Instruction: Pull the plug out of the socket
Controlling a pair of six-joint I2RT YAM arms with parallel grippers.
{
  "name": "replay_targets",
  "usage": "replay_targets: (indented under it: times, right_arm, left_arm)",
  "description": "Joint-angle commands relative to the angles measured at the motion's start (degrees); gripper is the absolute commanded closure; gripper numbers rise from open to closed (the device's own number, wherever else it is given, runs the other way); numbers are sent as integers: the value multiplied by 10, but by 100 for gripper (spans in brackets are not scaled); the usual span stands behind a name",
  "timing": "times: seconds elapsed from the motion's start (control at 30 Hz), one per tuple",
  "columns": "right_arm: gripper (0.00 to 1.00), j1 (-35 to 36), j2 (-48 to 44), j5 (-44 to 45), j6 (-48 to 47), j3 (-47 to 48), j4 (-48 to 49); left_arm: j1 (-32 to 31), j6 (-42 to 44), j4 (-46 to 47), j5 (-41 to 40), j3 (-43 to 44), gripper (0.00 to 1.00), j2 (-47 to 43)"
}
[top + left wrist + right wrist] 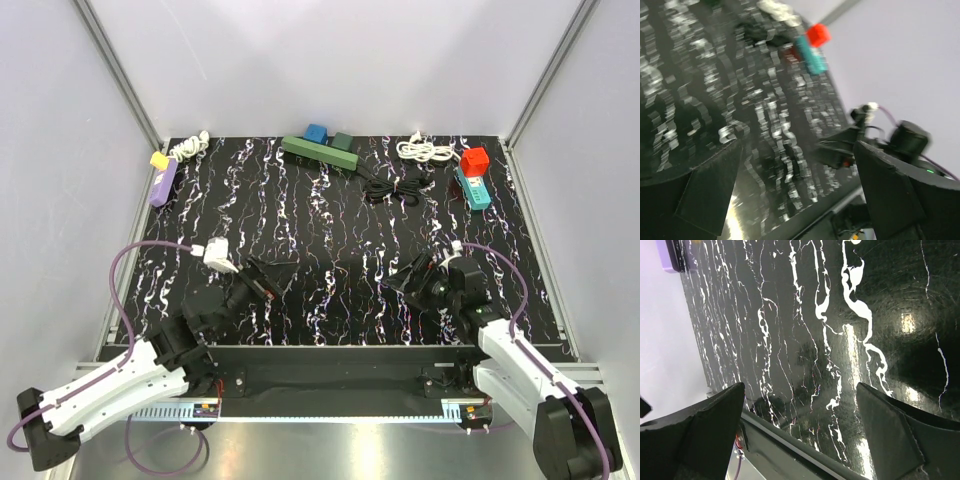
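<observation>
Three power strips lie along the far side of the black marbled table [330,230]. A purple strip [163,185] at the left carries a yellow plug [159,159]. A green strip [318,154] at the back centre holds a blue plug [316,133] and a dark green one [343,141]. At the right, a teal strip [472,188] has a red plug [474,160]. My left gripper [268,272] and right gripper [405,275] hover near the front edge, both open, nothing between their fingers. The left wrist view shows the red plug [817,35] far off; the right wrist view shows the purple strip [675,252].
A white cable [425,150] is coiled to the left of the teal strip, another white cable [188,147] lies by the purple strip, and a black cable [395,188] trails from the green strip. White walls close in the table on three sides.
</observation>
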Motion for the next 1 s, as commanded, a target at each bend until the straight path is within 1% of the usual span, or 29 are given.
replay_targets:
  times: [0.0,0.13,0.23,0.33,0.37,0.4,0.43,0.5,0.53,0.57,0.6,0.67,0.73,0.77,0.87,0.9,0.97]
  right_arm:
    - [0,-2,10,11,-12,33,-3]
    - [0,-2,14,-27,-28,46,-1]
    - [0,-2,2,-44,-30,44,1]
    - [0,-2,1,-63,-44,48,2]
    - [0,-2,5,-67,-42,51,0]
    - [0,-2,12,-77,-40,55,1]
    - [0,-2,35,-83,-38,69,4]
    - [0,-2,69,-112,-40,91,12]
    - [0,-2,108,-125,-44,115,17]
    - [0,-2,127,-152,-48,128,17]
    - [1,-2,166,-165,-52,142,38]
    - [0,-1,198,-197,-40,168,80]
    - [0,4,227,-209,-10,177,122]
    - [0,7,232,-209,-2,180,160]
    - [0,17,257,-172,1,213,173]
    - [0,18,277,-165,1,222,177]
    - [0,18,304,-146,6,257,192]
  left_arm:
    - [-2,-51,-89,-83,37,1,-11]
    - [-1,-81,-158,-104,53,1,-18]
    - [-2,-89,-182,-112,63,1,-32]
    - [-2,-90,-226,-129,80,1,-52]
    - [-2,-89,-263,-137,89,1,-56]
    - [-2,-88,-281,-144,109,1,-59]
    - [-2,-79,-309,-142,123,1,-65]
    - [-2,-50,-309,-110,153,1,-74]
    - [-2,-30,-310,-100,160,1,-83]
    - [-2,-26,-312,-89,173,1,-87]
    - [-2,-26,-317,-95,176,1,-92]
    - [-2,-40,-328,-119,185,1,-112]
    - [-2,-33,-328,-132,194,1,-116]
    - [-2,-26,-330,-135,210,1,-108]
    - [-2,13,-332,-137,250,1,-51]
    - [-2,18,-333,-141,262,1,-16]
    - [-2,20,-341,-160,284,1,14]
